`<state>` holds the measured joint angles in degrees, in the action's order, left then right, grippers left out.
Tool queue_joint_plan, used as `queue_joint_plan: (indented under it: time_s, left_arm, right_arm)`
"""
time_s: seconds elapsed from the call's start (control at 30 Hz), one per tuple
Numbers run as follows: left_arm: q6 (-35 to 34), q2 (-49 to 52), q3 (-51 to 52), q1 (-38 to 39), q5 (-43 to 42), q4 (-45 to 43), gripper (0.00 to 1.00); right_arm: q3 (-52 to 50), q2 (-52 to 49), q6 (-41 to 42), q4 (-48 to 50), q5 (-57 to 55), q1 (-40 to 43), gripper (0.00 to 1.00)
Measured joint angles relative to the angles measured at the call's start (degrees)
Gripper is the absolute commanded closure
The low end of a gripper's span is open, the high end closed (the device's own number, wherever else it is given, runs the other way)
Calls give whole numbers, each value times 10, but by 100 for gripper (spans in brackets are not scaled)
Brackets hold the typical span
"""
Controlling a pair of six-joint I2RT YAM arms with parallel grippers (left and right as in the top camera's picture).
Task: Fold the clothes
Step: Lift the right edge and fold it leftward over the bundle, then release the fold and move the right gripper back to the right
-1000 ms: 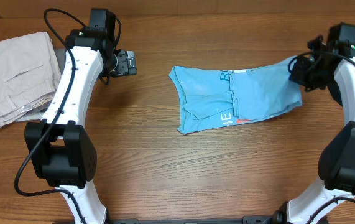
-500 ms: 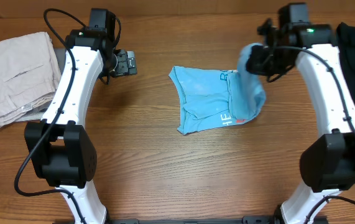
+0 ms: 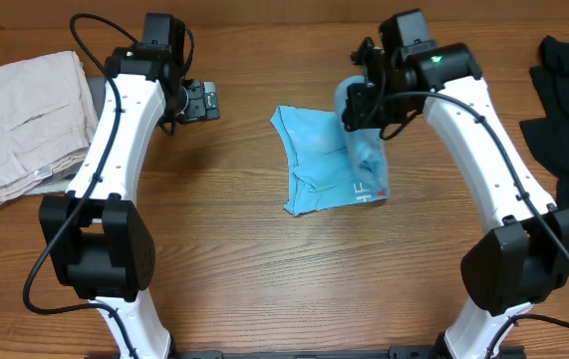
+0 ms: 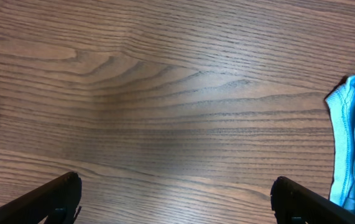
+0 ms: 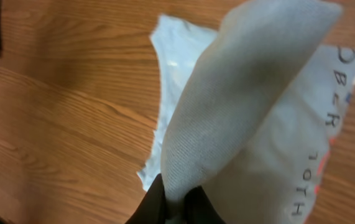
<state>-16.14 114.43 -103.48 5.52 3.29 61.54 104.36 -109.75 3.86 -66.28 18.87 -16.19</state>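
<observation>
**Right arm sweeps shirt's loose end back across the desk**

The loose end of the light blue T-shirt (image 3: 324,170) has travelled leftward in the past second, from the far right of the desk (image 3: 264,269) to a spot above the garment's own middle. It is carried by the right tool (image 3: 356,105). The shirt sits at the centre of the desk, its lower layers flat on the wood. The raised end climbs in a soft fold to the right tool, whose fingers are pressed together on the cloth. From the right wrist camera the pinched fabric fans out from the dark fingertips (image 5: 158,202) at the bottom of the view. Printed lettering runs along the right side of the cloth there. Overhead, white letters and a touch of red show at the shirt's lower right corner.

The left tool (image 3: 202,101) has not moved: it hangs spread wide over bare wood to the left of the shirt, gripping nothing. Its camera catches only a blue hem at the right margin. Folded khaki trousers (image 3: 25,120) lie at the desk's left edge, well apart. A dark garment (image 3: 568,90) is heaped at the right edge.
</observation>
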Motion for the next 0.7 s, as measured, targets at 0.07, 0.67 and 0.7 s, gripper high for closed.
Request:
queue_joint_plan:
  time_s: [0.07, 0.67, 0.7]
  left_arm:
    - [0, 0, 0, 0, 0, 0, 0]
    - [0, 0, 0, 0, 0, 0, 0]
    - [0, 0, 0, 0, 0, 0, 0]
  right_arm:
    - [-16, 1, 3, 24, 1, -11, 91]
    - [-139, 2, 24, 201, 7, -88, 38]
    - [-139, 2, 22, 199, 8, -87, 38]
